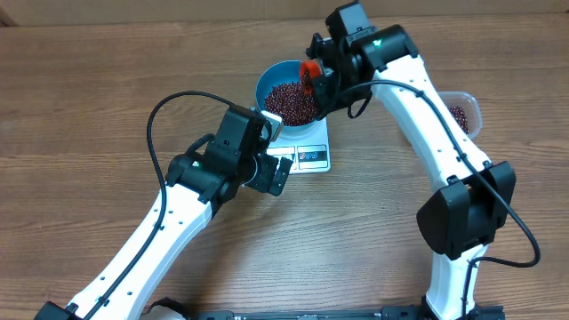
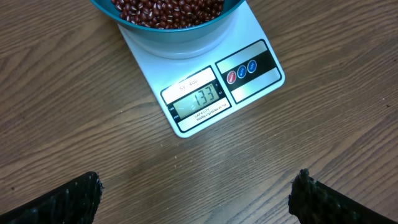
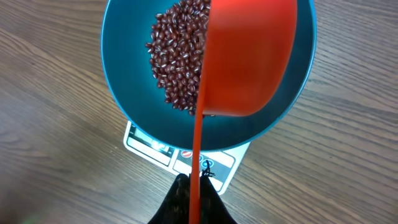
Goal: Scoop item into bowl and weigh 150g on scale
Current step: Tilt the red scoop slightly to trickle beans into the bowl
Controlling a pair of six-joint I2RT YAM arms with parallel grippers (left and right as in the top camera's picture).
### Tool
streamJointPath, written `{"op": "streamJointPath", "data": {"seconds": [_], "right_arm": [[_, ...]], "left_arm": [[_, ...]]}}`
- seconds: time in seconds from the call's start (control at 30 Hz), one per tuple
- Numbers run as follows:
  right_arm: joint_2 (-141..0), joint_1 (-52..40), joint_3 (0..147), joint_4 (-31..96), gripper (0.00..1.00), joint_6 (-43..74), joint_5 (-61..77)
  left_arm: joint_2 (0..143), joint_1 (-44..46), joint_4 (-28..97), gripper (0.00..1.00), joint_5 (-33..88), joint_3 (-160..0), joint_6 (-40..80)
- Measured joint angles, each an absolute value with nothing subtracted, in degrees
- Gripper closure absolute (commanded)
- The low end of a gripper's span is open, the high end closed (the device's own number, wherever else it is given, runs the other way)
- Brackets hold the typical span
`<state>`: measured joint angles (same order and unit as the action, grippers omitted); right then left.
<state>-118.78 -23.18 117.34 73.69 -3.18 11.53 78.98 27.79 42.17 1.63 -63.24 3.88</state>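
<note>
Scale (image 2: 155, 70) and bowl (image 2: 180, 40) are borne by the wood-grain table (image 1: 89, 107); left fingers (image 2: 65, 202) are held apart, right fingers (image 3: 175, 204) clamped on a red scoop (image 3: 249, 56).

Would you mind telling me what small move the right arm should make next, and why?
Probably keep tipping the red scoop into the blue bowl for a small top-up: the scale under the blue bowl reads 133, short of 150.
</note>
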Motion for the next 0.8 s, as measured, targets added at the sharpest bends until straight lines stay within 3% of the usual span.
{"op": "streamJointPath", "data": {"seconds": [0.8], "right_arm": [[-118.8,-24.0,117.4,73.7,0.96,-3.2,8.5]], "left_arm": [[79.0,27.8,42.2,0.00,1.6,-63.2,3.9]]}}
